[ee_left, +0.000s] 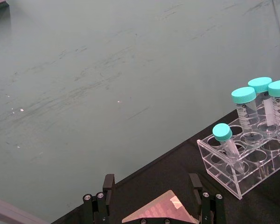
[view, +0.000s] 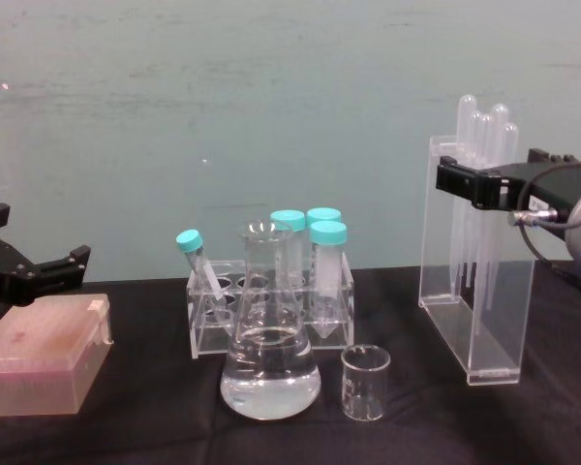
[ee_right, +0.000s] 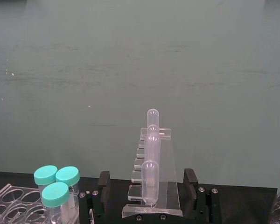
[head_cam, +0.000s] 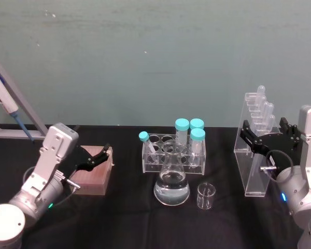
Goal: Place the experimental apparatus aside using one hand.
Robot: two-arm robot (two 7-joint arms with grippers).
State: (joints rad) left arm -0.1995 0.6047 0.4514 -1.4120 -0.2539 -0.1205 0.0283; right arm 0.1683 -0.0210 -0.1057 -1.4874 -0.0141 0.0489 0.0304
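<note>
Stand point(head_cam: 251, 171): tall, thin and clear. It sits on the black tabletop point(head_cam: 119, 223) on my right side. It holds plastic pipettes point(view: 484, 136) with their round ends up, poking out over the top.
Right end effector point(ee_right: 147, 173): open, up near the top of the stand. One finger is on each side of the stand. My right wrist view shows a little gap on both sides.
Flask point(head_cam: 172, 181): wide at the bottom and thin at the neck, in the middle of the tabletop. Clear liquid fills just the bottom part.
Beaker point(head_cam: 206, 196): a small glass cup just beside the flask, on the side toward the stand. It looks empty.
Tube rack point(head_cam: 154, 160): clear, right behind the flask. Three big tubes point(head_cam: 182, 129) with blue-green caps stand straight up in it. One small tube point(head_cam: 146, 141) with the same kind of cap leans to one side. I cannot tell what is in the tubes.
Pink box point(view: 41, 363): on my left side, well apart from the glass things. I cannot see inside it.
Left end effector point(ee_left: 151, 179): open, hanging just over the pink box, holding nothing.
</note>
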